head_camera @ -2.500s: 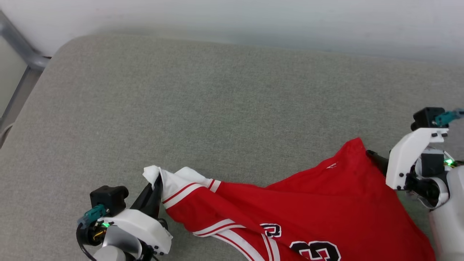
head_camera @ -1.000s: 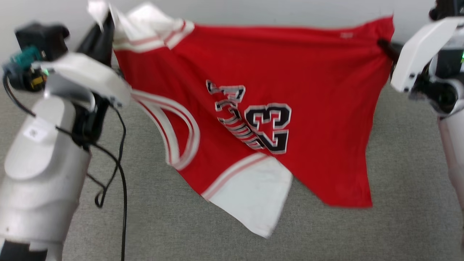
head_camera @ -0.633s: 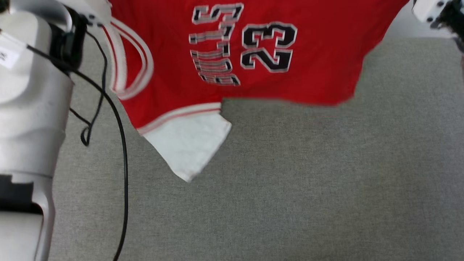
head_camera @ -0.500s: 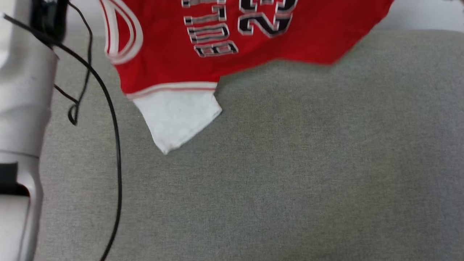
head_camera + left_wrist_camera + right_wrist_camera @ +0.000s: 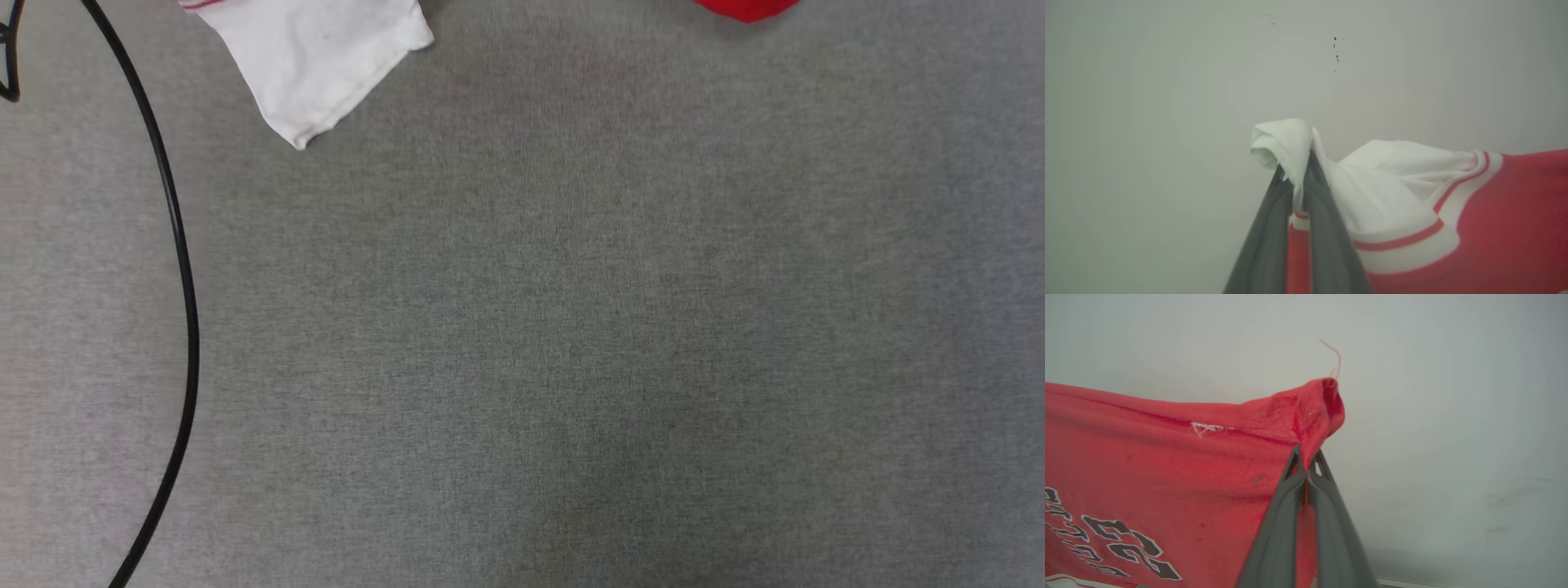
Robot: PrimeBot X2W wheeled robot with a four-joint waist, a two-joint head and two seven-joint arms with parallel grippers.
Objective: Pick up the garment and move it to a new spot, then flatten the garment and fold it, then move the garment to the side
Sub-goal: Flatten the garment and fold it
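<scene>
Garment (image 5: 1167,465) hangs in the air, stretched between both arms in front of a pale wall (image 5: 1167,81). The left tool (image 5: 1298,188) is pinched tight on a bunched wad of white sleeve, which spills over its tips at 12 o'clock. The right tool (image 5: 1306,459) is pinched tight on a red corner, with little cloth past the tips and a loose thread (image 5: 1333,355) above. In the head view the low ends dangle over the table (image 5: 571,327): a white sleeve panel (image 5: 314,57) at 11 o'clock and a red tip (image 5: 747,6) at 1 o'clock. Whether either touches the surface I cannot tell. The step in hand looks like the carry to a new spot, with the lay-down to follow. To do it well, hold both grips level and well apart so the top edge is taut and free of jerks, since thin shiny cloth would likely slip from the small right-hand bite. Lower slowly so the hanging ends land first, then draw the held edge away from them, letting the body unroll flat with the number print (image 5: 1126,543) unwrinkled. Watch the black cable (image 5: 184,269) at 9 o'clock, as the sleeve could drape over it. Release only once the cloth lies down.
</scene>
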